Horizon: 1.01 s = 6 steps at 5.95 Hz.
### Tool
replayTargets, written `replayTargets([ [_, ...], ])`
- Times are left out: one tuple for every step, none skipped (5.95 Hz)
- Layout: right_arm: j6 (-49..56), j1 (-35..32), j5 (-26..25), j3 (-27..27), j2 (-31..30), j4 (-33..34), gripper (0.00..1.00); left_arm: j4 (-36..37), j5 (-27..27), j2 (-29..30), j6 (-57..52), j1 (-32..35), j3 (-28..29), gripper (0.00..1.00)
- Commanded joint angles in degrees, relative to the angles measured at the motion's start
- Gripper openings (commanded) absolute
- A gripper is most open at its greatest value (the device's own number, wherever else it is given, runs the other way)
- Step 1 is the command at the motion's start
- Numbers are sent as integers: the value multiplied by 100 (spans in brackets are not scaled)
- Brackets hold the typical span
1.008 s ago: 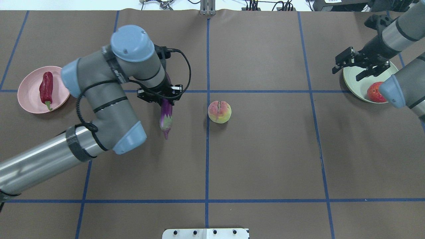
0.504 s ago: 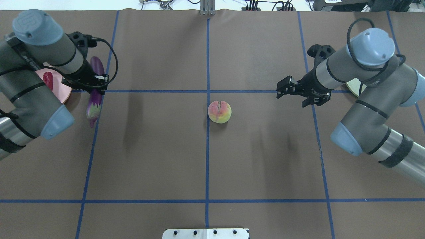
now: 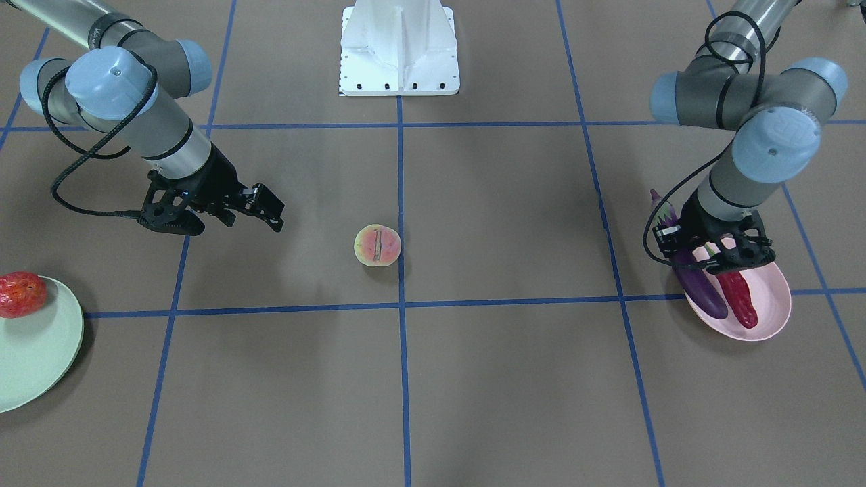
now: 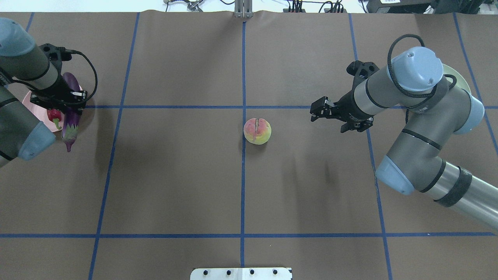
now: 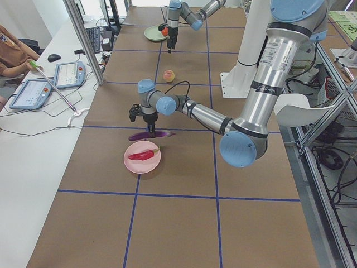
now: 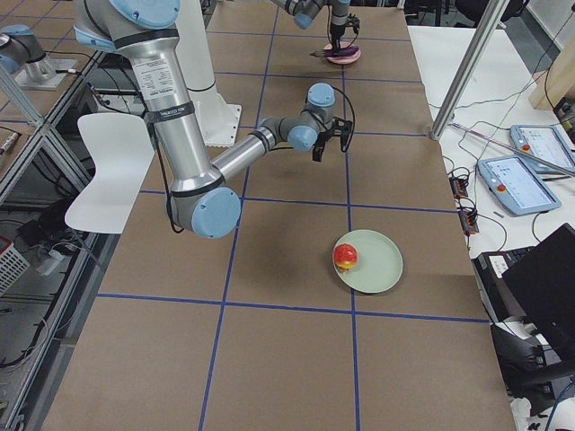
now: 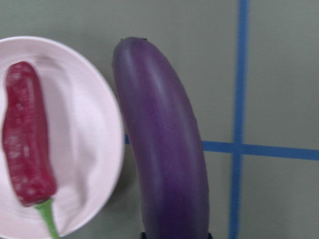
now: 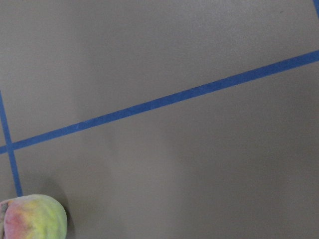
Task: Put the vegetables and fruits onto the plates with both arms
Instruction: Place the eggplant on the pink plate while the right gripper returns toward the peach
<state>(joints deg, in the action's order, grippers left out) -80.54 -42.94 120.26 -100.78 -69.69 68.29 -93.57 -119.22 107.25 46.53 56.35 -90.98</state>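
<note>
My left gripper is shut on the purple eggplant and holds it over the centre-side rim of the pink plate. The red chili pepper lies on that plate. In the left wrist view the eggplant hangs beside the plate and the chili. My right gripper is open and empty, a short way right of the halved fruit on the table. The red-orange fruit sits on the mint green plate.
The brown table mat has blue tape grid lines. The white robot base stands at the near middle edge. The right arm's elbow covers most of the green plate in the overhead view. An operator and tablets show beside the table in the exterior left view.
My left arm has carried the eggplant leftward to the pink plate's edge. My right arm has left the green plate and moved left toward the halved fruit, open and empty.
</note>
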Motion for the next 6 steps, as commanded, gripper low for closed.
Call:
replayTargets([
  [-32,83,-29,-73,-10,0,100,-3,4,-11,-564,306,395,0],
  [-206,319,-220,-56,25,0,100,-38,-5,15,-558,289,449,90],
  [-608,530,-448,-39,312,26,100,-47,-14,50,-497,281,449,100],
  [-873,741,-581,48,576,44,100,-30,-14,94,-496,298,423,100],
  [-1050,882,-800,241,831,61,100,-12,-40,85,-479,307,318,100],
  [-1060,1032,-1089,521,1069,27,100,14,-49,33,-304,307,91,100],
])
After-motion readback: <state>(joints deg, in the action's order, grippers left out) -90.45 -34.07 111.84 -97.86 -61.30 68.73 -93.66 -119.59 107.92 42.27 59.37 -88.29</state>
